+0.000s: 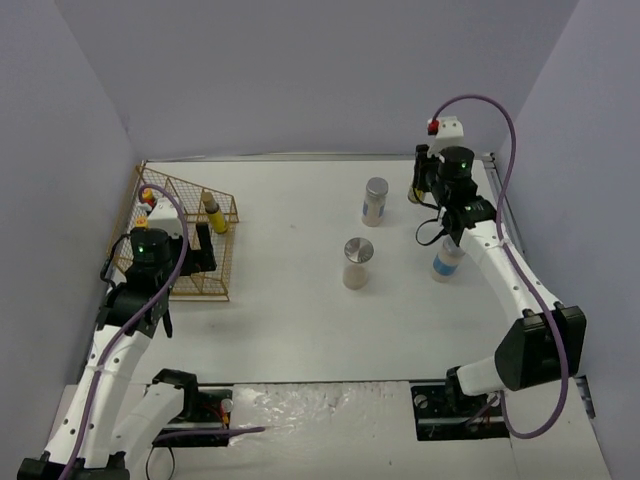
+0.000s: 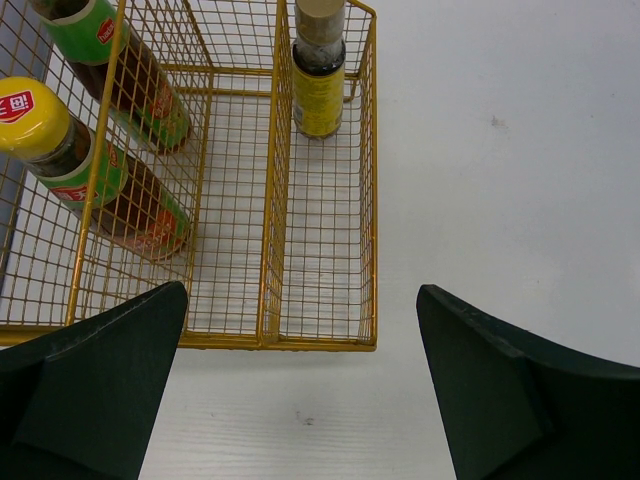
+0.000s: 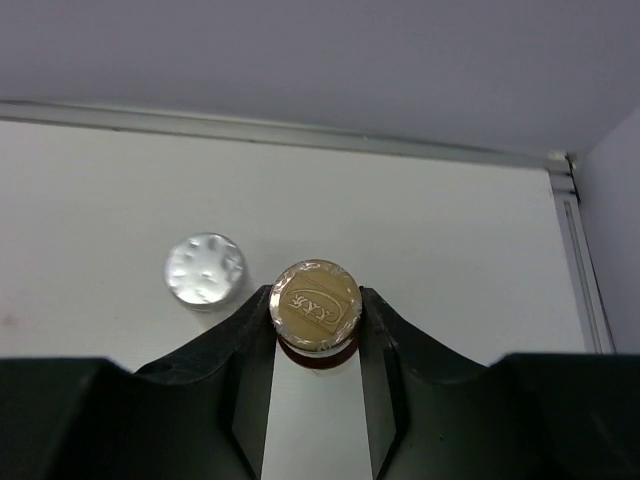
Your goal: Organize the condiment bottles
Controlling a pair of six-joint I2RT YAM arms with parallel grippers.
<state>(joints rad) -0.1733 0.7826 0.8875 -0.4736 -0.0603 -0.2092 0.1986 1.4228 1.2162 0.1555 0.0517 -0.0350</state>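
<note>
Right fingers (image 3: pixel 255 335) clench the slim bottle (image 3: pixel 315 303) by its cap; it looks rigid, light and probably slippery, so a grip lower on the neck would be safer. Left fingers (image 2: pixel 120 345) hang released near the rack (image 2: pixel 300 343).

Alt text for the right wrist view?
Right fingers shut on a tan-capped bottle, seen from above. A silver-lidded jar stands just left of it, not touching, on the white table.

Left end effector (image 2: pixel 300 290) spread wide, angled downward, right end effector (image 3: pixel 316 296) clamped, arm outstretched
</note>
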